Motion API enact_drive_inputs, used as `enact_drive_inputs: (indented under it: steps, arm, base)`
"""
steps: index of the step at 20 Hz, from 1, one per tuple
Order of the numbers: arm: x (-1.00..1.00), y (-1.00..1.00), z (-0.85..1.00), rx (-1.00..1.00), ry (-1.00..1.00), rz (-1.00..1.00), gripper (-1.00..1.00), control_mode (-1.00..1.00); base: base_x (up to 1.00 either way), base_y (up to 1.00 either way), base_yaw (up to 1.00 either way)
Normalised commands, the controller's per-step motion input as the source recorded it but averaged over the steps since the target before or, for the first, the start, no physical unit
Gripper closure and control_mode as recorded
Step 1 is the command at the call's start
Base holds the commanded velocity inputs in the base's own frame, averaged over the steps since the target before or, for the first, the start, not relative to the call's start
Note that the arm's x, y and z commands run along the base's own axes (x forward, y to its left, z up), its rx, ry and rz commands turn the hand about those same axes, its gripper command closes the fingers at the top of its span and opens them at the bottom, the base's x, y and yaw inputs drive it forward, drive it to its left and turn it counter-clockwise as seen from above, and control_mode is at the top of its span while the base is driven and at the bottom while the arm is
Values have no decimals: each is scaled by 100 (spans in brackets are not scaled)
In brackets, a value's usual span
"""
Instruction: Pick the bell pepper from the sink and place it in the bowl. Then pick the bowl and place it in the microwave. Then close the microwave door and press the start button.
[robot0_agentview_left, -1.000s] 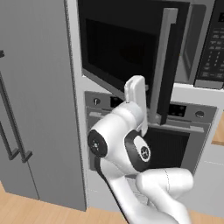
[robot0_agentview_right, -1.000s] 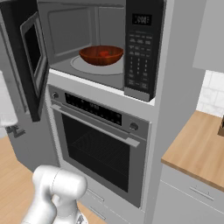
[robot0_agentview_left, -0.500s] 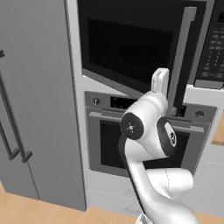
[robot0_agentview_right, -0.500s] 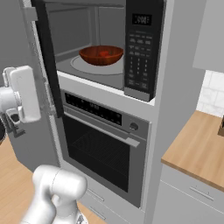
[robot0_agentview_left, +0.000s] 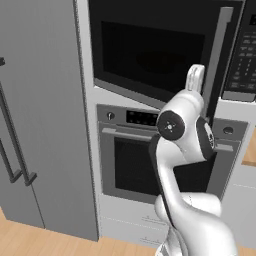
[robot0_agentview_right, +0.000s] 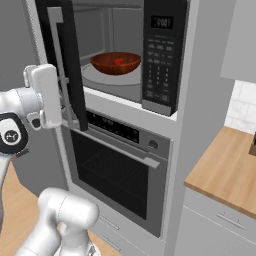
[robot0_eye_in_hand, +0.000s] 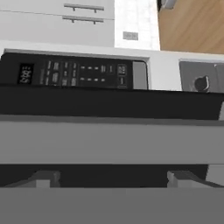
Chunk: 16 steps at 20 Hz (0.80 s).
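The arm rose from the base and bent at a raised elbow, its hand reaching up to the half-open microwave door (robot0_agentview_right: 67, 60). In the right base view the white hand sat just left of the door's outer face, with the gripper (robot0_agentview_right: 64, 107) at the door's handle; a finger showed against the handle, and the hand view showed the fingers spread apart. In the left base view the arm's upper link stood in front of the door (robot0_agentview_left: 150, 50), reaching up to its free right edge, and the gripper itself was visible there.

The microwave (robot0_agentview_right: 160, 55) stood above the oven (robot0_agentview_right: 117, 175). Inside it, on the round plate, sat the bowl (robot0_agentview_right: 115, 62), and a small red patch in the bowl was the bell pepper (robot0_agentview_right: 118, 60), mostly sunk below the rim. The door hung partly closed, covering the left part of the opening.

The hand view was rolled on its side: the keypad strip (robot0_eye_in_hand: 74, 74) ran across the upper half with its digits turned, and the door's edge (robot0_eye_in_hand: 109, 140) lay as wide dark and grey bands very close to the lens. The fingertips showed apart against those bands. An oven knob (robot0_eye_in_hand: 201, 83) showed at the right, cut by the edge. A wooden counter (robot0_agentview_right: 227, 170) lay to the right.
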Motion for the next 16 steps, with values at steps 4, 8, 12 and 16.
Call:
enact_drive_inputs:
  steps: [4,8,12,16]
  arm:
    - [55,7,15,5,0,0,-100,-100]
    - [69,6,6,6,0,0,-100,-100]
    - [61,0,1,8,0,0,-100,-100]
    - [55,-4,0,8,-6,3,-100,-100]
  base:
    - [0,0,0]
    - [0,0,0]
    - [0,0,0]
    - [0,0,0]
